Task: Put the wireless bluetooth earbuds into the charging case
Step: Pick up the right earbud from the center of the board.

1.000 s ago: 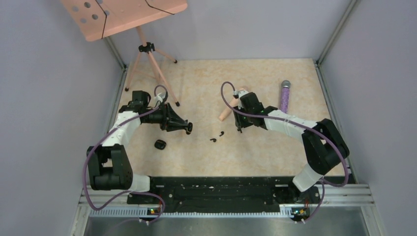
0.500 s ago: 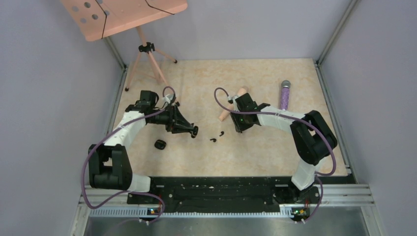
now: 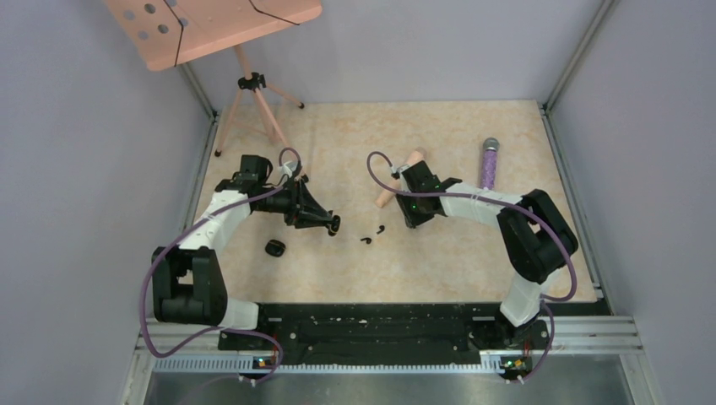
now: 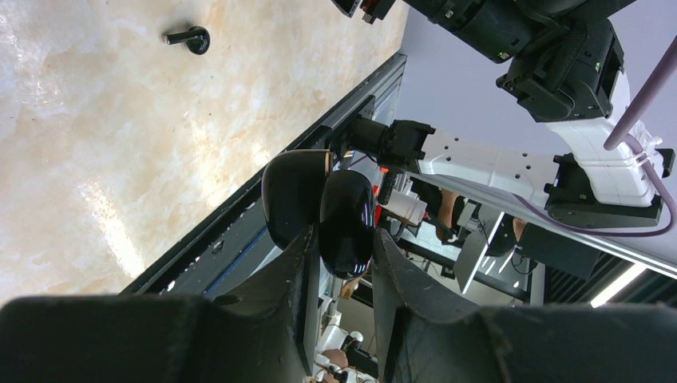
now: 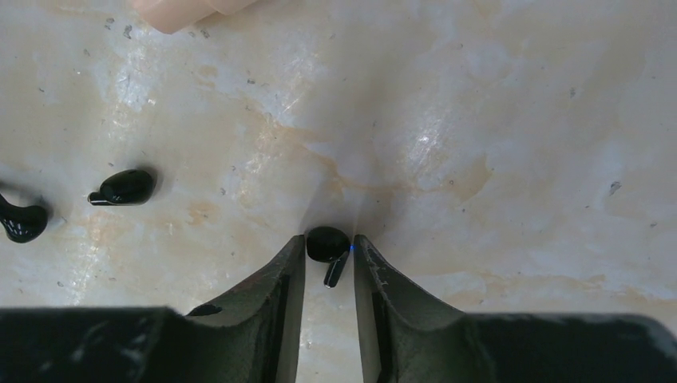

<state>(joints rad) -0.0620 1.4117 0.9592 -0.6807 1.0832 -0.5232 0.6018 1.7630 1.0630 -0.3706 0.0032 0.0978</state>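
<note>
The left claw (image 4: 345, 239) clamps the open charging case (image 4: 319, 199); to the case's right, the right claw (image 5: 329, 239) pinches one earbud (image 5: 326, 242) on the desk (image 5: 479, 120), best squeezed gently and lifted straight up.

Pink tripod stand (image 3: 243, 61) far left; peach stick (image 3: 386, 194), purple wand (image 3: 489, 164) (well apart)

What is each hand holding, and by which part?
Left hand clamps the open charging case by one half shell. Right hand pinches an earbud by its head, stem toward the wrist.
</note>
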